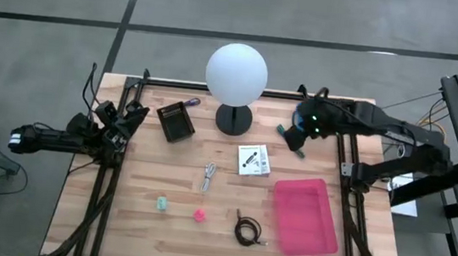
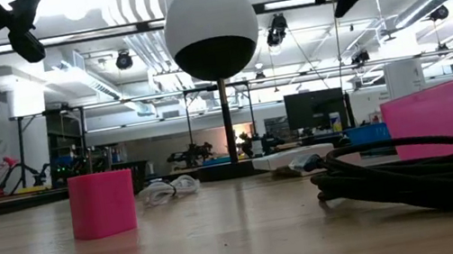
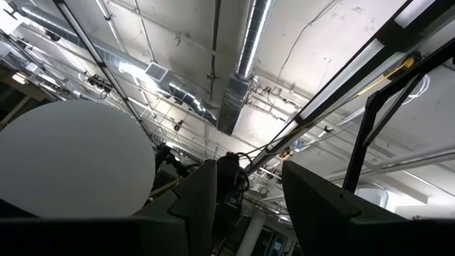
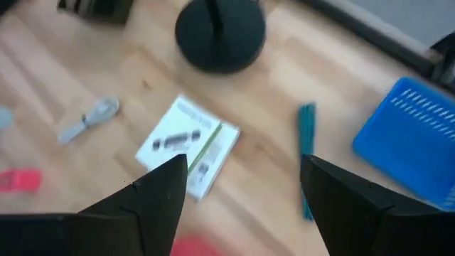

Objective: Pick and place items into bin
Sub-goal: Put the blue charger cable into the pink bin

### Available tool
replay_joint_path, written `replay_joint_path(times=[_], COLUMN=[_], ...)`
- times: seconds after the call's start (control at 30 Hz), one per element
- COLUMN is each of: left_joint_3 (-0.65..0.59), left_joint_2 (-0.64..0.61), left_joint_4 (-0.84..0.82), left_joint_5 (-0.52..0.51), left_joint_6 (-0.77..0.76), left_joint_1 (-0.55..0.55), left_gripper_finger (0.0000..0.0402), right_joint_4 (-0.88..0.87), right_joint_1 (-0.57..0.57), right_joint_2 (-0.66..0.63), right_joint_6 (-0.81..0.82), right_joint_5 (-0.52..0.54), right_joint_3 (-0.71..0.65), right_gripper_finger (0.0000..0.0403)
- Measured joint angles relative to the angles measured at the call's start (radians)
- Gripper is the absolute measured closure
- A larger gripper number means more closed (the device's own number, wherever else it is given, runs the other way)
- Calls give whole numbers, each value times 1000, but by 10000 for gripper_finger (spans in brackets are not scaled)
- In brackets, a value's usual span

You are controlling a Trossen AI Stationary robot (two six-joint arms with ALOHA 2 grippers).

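My right gripper (image 1: 304, 129) (image 4: 245, 192) hangs open above the table's far right part, over the teal pen (image 4: 306, 142). The white printed box (image 1: 253, 159) (image 4: 188, 146) lies flat, and toward the near edge from it lie the white bundled cable (image 1: 208, 177), the green block (image 1: 162, 203), the pink block (image 1: 200, 215) (image 2: 102, 203) and the dark coiled cable (image 1: 247, 229) (image 2: 425, 173). The purple-handled tool (image 1: 191, 103) lies by the far edge. The pink bin (image 1: 305, 214) stands at the near right. My left gripper (image 1: 130, 119) (image 3: 245, 206) waits open at the table's left edge, tipped upward.
The white globe lamp (image 1: 236, 73) stands on its black base (image 1: 233, 118) at the far middle. A small black box (image 1: 176, 122) sits left of the base. A blue basket (image 4: 412, 135) lies under my right arm. Black frame rails run along both table sides.
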Motion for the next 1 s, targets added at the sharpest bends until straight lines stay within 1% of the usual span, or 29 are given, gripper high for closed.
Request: replay_joint_path(times=[0.07, 0.1, 0.13, 0.4, 0.57, 0.87, 1.0], left_joint_3=[0, 0, 0, -2, -2, -4, -5], left_joint_2=[0, 0, 0, 0, 0, 0, 0], left_joint_4=[0, 0, 0, -2, -2, -2, -2], left_joint_5=[0, 0, 0, 0, 0, 1, 1], left_joint_6=[0, 0, 0, 0, 0, 1, 0], left_joint_1=[0, 0, 0, 0, 0, 0, 0], left_gripper_finger=[258, 258, 258, 258, 258, 258, 258], right_joint_4=[-3, -8, -14, -132, -147, -144, -141], right_joint_1=[-35, -48, -59, -154, -196, -212, -212], right_joint_2=[26, 38, 50, 134, 180, 249, 281], right_joint_6=[-58, -71, -78, -120, -149, -247, -259], right_joint_5=[-93, -119, -123, -126, -125, -119, -119], right_joint_3=[4, 5, 5, 1, 1, -1, -7], right_gripper_finger=[140, 138, 137, 138, 133, 140, 137])
